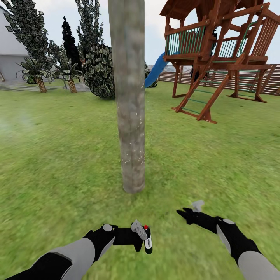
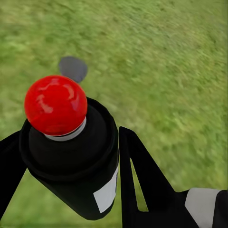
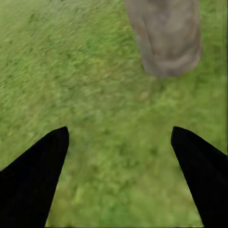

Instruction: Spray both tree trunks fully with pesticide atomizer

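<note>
Facing the tree trunk (image 1: 130, 97) on the lawn (image 1: 58, 155), we see tiny white specks on its lower bark. Our left gripper (image 1: 138, 238) is clenched around the pesticide atomizer (image 1: 146, 238), held low before the trunk's base. Our right gripper (image 1: 186, 212) hangs released, fingers (image 3: 33, 185) spread above grass.

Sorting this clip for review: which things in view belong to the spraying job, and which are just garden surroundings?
Job:
atomizer, held in left gripper
trunk, speckled white low down
right gripper, open, empty

Surroundings:
playset
slide
palms
fence
</note>
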Controlling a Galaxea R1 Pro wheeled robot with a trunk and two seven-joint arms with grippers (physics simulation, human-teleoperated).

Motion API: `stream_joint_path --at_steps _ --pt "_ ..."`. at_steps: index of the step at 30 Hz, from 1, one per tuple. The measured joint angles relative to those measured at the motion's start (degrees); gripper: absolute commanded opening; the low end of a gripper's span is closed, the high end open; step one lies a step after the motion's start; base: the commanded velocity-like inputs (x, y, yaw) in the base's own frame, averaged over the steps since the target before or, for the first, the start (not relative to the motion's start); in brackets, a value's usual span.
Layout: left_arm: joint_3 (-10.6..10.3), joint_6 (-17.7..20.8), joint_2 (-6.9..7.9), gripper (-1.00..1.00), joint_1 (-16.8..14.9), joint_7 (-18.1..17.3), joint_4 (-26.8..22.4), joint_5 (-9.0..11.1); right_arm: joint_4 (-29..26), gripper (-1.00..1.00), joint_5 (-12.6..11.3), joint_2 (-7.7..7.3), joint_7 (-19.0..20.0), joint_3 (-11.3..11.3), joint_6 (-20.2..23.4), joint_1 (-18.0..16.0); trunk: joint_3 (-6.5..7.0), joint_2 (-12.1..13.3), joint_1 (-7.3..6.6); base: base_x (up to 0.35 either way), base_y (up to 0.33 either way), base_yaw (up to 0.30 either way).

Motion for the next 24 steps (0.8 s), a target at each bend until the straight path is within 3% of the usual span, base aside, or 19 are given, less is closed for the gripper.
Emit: stream_joint_path --at_steps 8,9,10,11,12,13,15,16,17,20,22,23,24 --pt "0.2 0.1 0.0 -1.0 0.0 0.6 0.0 0.2 0.0 1.0 0.0 -0.29 -0.5 -0.2 -0.2 0.0 0.0 0.0 0.0 0.0 0.0 0.0" --pt "1.9 0.2 0.0 -1.0 0.0 2.4 -0.1 2.6 0.0 1.0 0.1 -0.24 -3.2 -0.3 -0.4 0.0 0.0 0.0 0.0 0.0 0.0 0.0" --pt "3.2 0.2 0.0 -1.0 0.0 4.6 -0.2 4.9 0.1 1.0 0.1 -0.22 -6.5 -0.4 -0.8 0.0 0.0 0.0 0.0 0.0 0.0 0.0" --pt "5.3 0.3 0.0 -1.0 0.0 9.9 -0.2 8.0 0.3 1.0 0.1 -0.17 -13.5 -0.4 -1.5 0.0 0.0 0.0 0.0 0.0 0.0 0.0" --pt "5.8 0.3 0.0 -1.0 0.0 14.7 -0.2 9.2 1.0 1.0 0.1 -0.13 -19.2 -0.4 -2.0 0.1 0.0 0.0 0.0 0.0 0.0 0.0" --pt "6.6 0.3 0.0 -1.0 0.0 22.6 -0.3 10.3 4.6 1.0 0.1 -0.1 -27.2 -0.3 -3.6 0.2 -0.01 0.0 0.0 0.0 0.0 0.0" --pt "6.7 0.1 0.0 -1.0 0.0 33.1 -0.3 10.9 13.1 1.0 0.1 -0.05 -35.1 -0.2 -9.4 0.3 -0.01 0.0 0.0 0.0 0.0 0.0" --pt "6.9 0.0 0.05 -1.0 0.0 38.5 -0.1 11.2 19.9 1.0 0.0 -0.05 -38.4 -0.2 -15.1 0.3 -0.01 0.0 0.0 0.0 0.0 0.0" --pt "7.0 0.0 0.53 -1.0 0.0 41.7 0.1 11.3 26.2 1.0 0.0 -0.02 -40.1 -0.1 -19.1 0.4 -0.01 0.0 0.0 0.0 0.0 0.0" --pt "7.1 -0.1 3.77 -1.0 0.0 44.5 0.4 12.7 32.8 1.0 0.0 0.22 -41.7 -0.1 -22.6 3.3 -0.01 0.0 0.0 0.0 0.0 0.0" --pt "7.3 -0.1 6.0 -1.0 0.0 45.0 0.4 16.1 33.4 1.0 0.0 0.23 -41.8 -0.1 -22.9 4.6 0.0 0.0 0.0 0.0 0.0 0.0" --pt "7.3 -0.2 6.94 -1.0 0.0 45.1 0.4 19.3 33.6 1.0 0.0 0.24 -41.9 -0.1 -23.0 5.0 0.0 0.0 0.0 0.0 0.0 0.0" --pt "7.1 -0.2 7.33 -1.0 0.0 45.0 0.4 20.6 33.7 1.0 0.0 0.24 -41.9 -0.1 -23.1 5.2 0.0 0.0 0.0 0.0 0.0 0.0"
